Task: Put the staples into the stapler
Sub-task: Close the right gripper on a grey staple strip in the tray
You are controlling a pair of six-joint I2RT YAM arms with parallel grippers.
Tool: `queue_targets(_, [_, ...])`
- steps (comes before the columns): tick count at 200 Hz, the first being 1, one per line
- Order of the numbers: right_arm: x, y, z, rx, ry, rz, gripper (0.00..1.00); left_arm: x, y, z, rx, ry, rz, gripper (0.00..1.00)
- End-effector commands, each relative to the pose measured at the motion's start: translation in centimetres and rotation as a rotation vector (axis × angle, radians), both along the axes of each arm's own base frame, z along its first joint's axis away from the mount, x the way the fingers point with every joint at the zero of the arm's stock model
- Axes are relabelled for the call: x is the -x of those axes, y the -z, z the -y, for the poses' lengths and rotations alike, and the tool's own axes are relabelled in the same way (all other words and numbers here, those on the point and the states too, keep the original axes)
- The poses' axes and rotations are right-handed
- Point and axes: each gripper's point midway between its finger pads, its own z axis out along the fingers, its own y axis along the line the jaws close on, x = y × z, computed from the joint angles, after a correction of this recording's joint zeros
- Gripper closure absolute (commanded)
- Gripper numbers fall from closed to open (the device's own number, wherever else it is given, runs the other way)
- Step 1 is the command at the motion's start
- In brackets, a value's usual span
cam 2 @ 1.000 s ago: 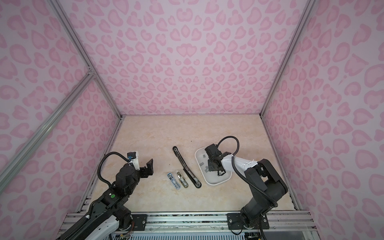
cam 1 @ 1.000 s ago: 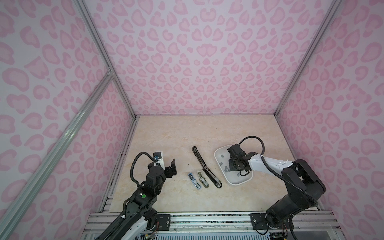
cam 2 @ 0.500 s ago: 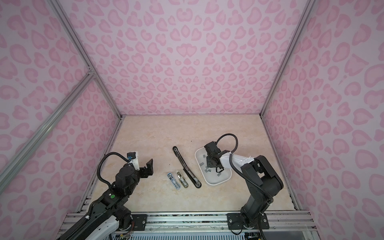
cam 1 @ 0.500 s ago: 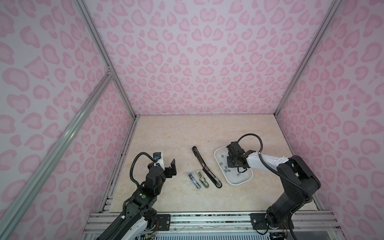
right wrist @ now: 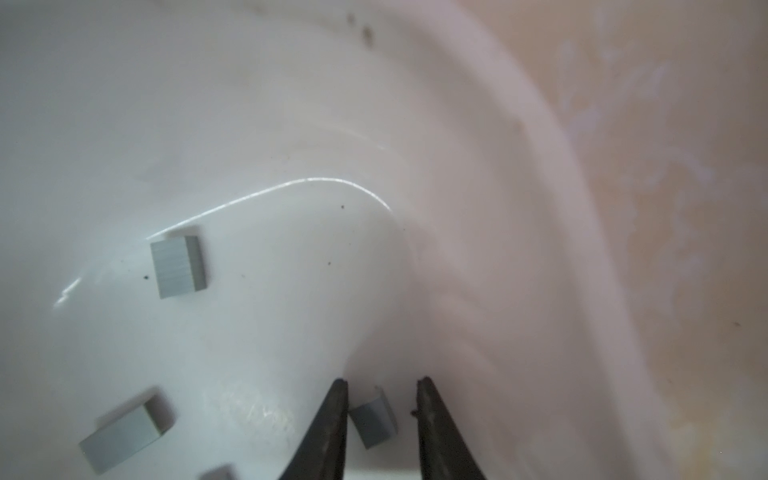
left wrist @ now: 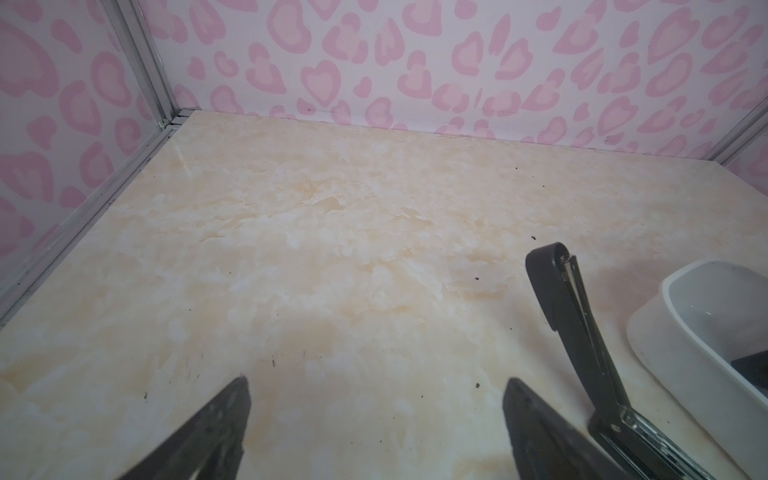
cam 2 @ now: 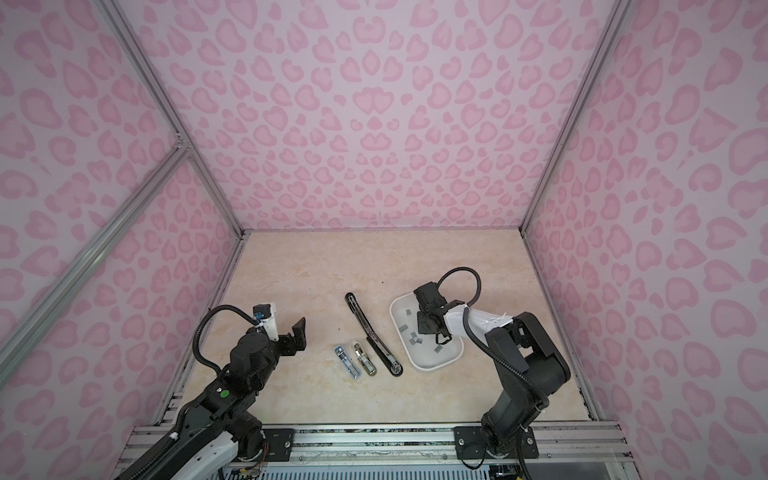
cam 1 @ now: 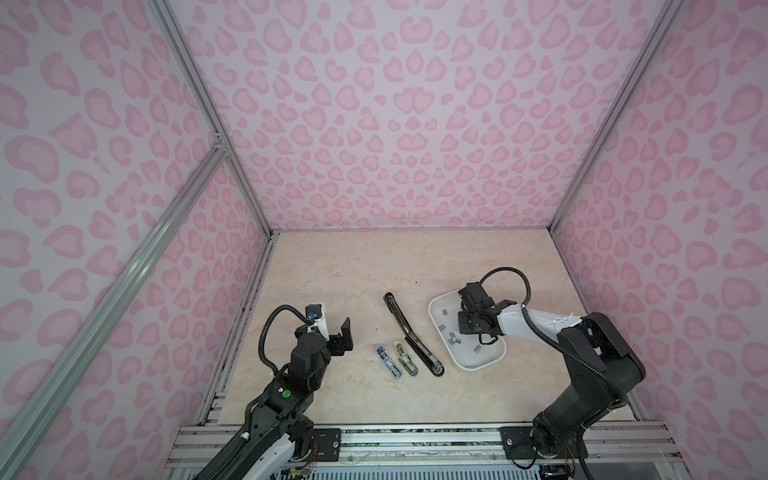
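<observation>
Right wrist view gives us the closest look: the right gripper [right wrist: 382, 380] sits low inside the white tray [right wrist: 478, 137], its jaws narrow, with one staple block [right wrist: 372, 419] lying between them. That block touches one finger, and we see a sliver of tray between it and the other finger, so we read the jaws as not clamped on it. More staples [right wrist: 178, 266] lie loose on the tray floor nearby.

In both top views we see the right gripper [cam 1: 465, 328] reaching down into the tray [cam 1: 473, 365], with the grey staples [cam 1: 455, 340] scattered across its floor. The black stapler [cam 1: 424, 353] lies on the desk [cam 1: 353, 266], opened out long, just beside the tray and apart from it. On the stapler's other side lie a brass-coloured part [cam 1: 405, 359] and a silvery-blue part [cam 1: 388, 361].

We find the left gripper [left wrist: 376, 382] hovering above the desk, well apart from the tray, its jaws wide with only desk between them.
</observation>
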Motion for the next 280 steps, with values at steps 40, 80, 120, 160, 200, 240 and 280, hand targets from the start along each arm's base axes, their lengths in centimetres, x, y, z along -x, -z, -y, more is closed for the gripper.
queue_targets(40, [0.89,0.70,0.74,0.034,-0.009,-0.051,0.74,0.04,-0.08,-0.04,0.007,-0.001,0.007,0.05])
queue_targets(80, [1.05,0.80,0.38,0.015,-0.024,-0.055,0.78,0.04,-0.06,-0.04,0.006,-0.001,0.007,0.05])
queue_targets(120, [1.06,0.80,0.19,0.007,-0.029,-0.058,0.79,0.05,-0.03,-0.04,0.007,0.000,0.007,0.05])
queue_targets(160, [1.08,0.95,0.20,0.009,-0.030,-0.063,0.79,0.05,-0.09,-0.01,0.008,0.001,0.008,0.05])
queue_targets(200, [1.15,0.87,0.21,0.007,-0.028,-0.063,0.82,0.06,-0.10,0.01,0.009,0.002,0.008,0.05])
queue_targets(240, [1.29,0.93,0.23,-0.003,-0.021,-0.060,0.84,0.07,-0.09,0.02,0.011,0.003,0.008,0.05])
queue_targets(280, [1.20,0.68,0.20,-0.006,-0.018,-0.053,0.85,0.07,-0.10,0.05,0.012,0.004,0.008,0.05])
